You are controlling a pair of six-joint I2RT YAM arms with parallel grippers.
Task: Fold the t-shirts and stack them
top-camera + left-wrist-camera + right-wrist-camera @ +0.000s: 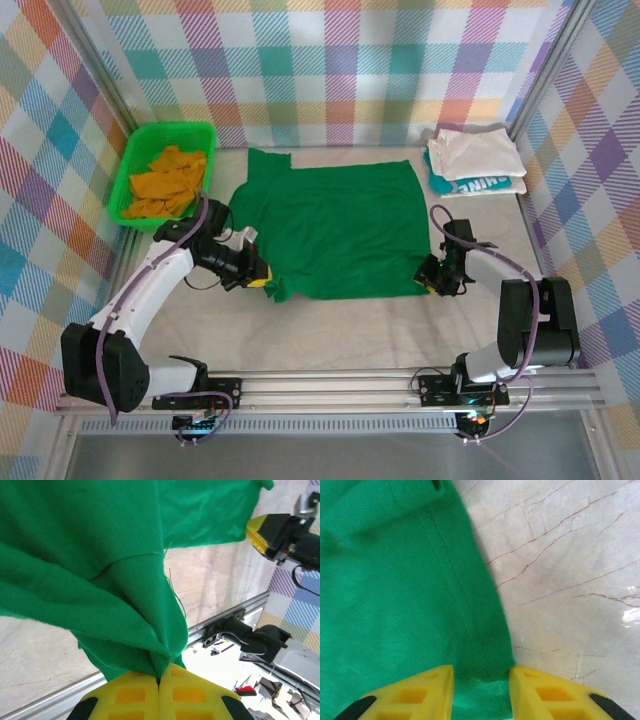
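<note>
Grip evenness matters: left pincer point(159, 679) clamps the near-left corner of the dark green t-shirt point(340, 225), while right pincer point(481, 680) straddles its near-right hem, jaws parted, not yet gripping. Shirt lies spread on the bench point(350, 335); I judge the left pincer should now let go of its corner.

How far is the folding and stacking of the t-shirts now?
Done: white shirt folded on the teal shirt, far right. In hand: green shirt spread out, left fingers pinching its near corner, right fingers open at the other. Remaining: orange shirt in the basket.
</note>
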